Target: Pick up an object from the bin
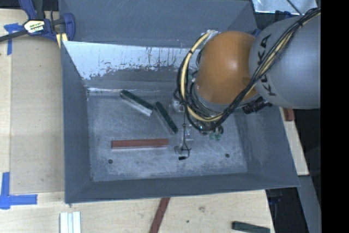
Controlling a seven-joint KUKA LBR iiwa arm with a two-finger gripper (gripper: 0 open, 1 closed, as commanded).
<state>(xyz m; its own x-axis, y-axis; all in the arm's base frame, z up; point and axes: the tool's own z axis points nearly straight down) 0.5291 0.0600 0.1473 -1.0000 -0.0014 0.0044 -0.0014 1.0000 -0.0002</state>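
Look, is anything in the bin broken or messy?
Nothing looks broken or spilled. The left green stick and right green stick lie slanted; the brown stick lies straight near the gripper.

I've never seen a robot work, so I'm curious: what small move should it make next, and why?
Probably a short shift to the view's left: the arm's tip sits just off the right end of the brown stick, not over it.

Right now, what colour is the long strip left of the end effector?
The strip is reddish brown, clearest in the camera view.
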